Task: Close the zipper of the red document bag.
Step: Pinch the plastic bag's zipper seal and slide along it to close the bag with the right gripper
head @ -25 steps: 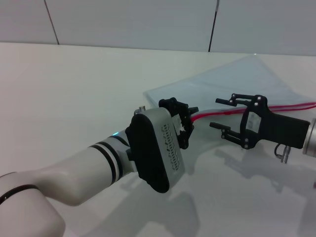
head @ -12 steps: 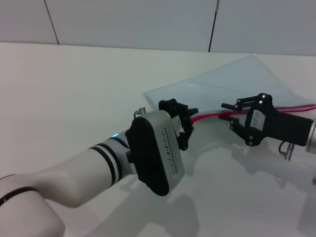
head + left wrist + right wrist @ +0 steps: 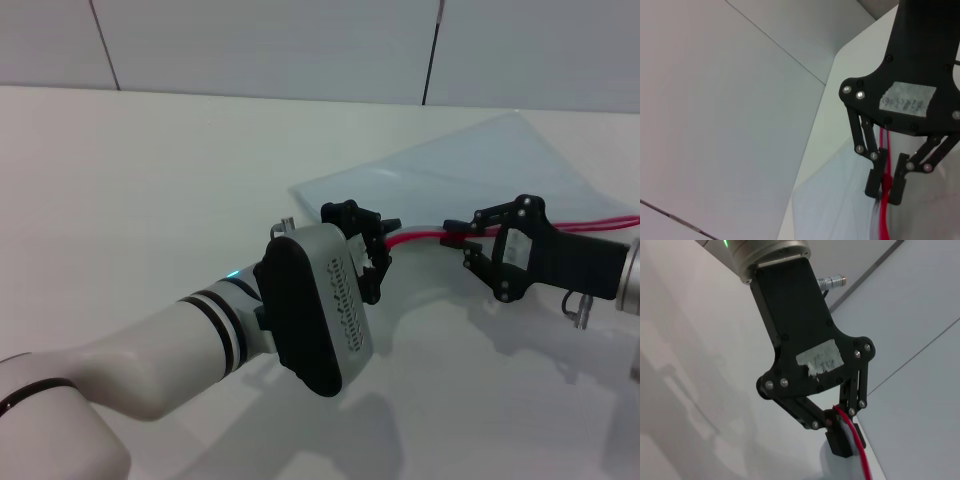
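The red document bag (image 3: pixel 500 160), a flat pale translucent pouch, lies on the white table at the right. Its red zipper (image 3: pixel 420 237) runs along the near long edge. My left gripper (image 3: pixel 378 250) is at the zipper's left end; the right wrist view shows the left gripper (image 3: pixel 842 437) shut on the red zipper (image 3: pixel 863 466). A short way to the right, my right gripper (image 3: pixel 462 238) straddles the strip. Seen from the left wrist, the right gripper (image 3: pixel 886 184) has its fingers (image 3: pixel 874 181) pressed in on the red zipper (image 3: pixel 883 220).
The white table (image 3: pixel 150 180) stretches wide to the left and front. A pale panelled wall (image 3: pixel 300 40) stands behind it. My bulky left forearm (image 3: pixel 200 340) crosses the lower left of the head view.
The right gripper has moved left and toward the zipper, and its fingers have gone from wide open to shut around the red strip. The left arm has held still.
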### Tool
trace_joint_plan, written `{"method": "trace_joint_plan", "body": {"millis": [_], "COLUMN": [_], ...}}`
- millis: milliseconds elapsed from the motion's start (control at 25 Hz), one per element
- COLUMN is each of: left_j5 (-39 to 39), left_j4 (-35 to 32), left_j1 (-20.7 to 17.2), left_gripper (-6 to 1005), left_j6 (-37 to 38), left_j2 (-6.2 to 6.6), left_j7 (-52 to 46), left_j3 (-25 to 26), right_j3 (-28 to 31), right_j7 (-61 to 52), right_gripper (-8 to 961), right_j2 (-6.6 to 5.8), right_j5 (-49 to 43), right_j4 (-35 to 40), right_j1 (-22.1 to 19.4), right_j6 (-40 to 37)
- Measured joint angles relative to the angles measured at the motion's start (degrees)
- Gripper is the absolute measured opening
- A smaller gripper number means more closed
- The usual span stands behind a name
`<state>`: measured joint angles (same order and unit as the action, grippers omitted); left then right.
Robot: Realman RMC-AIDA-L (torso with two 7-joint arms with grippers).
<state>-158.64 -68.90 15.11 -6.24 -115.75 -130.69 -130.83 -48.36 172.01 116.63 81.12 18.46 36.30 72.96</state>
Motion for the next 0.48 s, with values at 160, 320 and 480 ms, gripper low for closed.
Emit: {"method": "trace_joint_plan", "body": {"millis": [160, 320, 480], "left_j5": [0.0, 0.0, 0.0], "left_j4": [0.0, 0.0, 0.0], "left_j1": [0.0, 0.0, -0.1], "left_gripper": [53, 53, 52], "left_j6": [0.0, 0.0, -0.6], "left_j2": [0.0, 0.0, 0.0], "left_j7": [0.0, 0.0, 0.0], "left_j3": [0.0, 0.0, -0.1], "right_j3": [0.0, -0.1, -0.1], "right_j7": [0.0, 0.0, 0.0], "right_gripper": [105, 88, 77], "right_j2": [0.0, 0.0, 0.0], "right_j5": [0.0, 0.0, 0.0], "right_j4": [0.0, 0.0, 0.0], "right_j1": [0.0, 0.0, -0.1], "right_j6": [0.0, -0.1, -0.3]}}
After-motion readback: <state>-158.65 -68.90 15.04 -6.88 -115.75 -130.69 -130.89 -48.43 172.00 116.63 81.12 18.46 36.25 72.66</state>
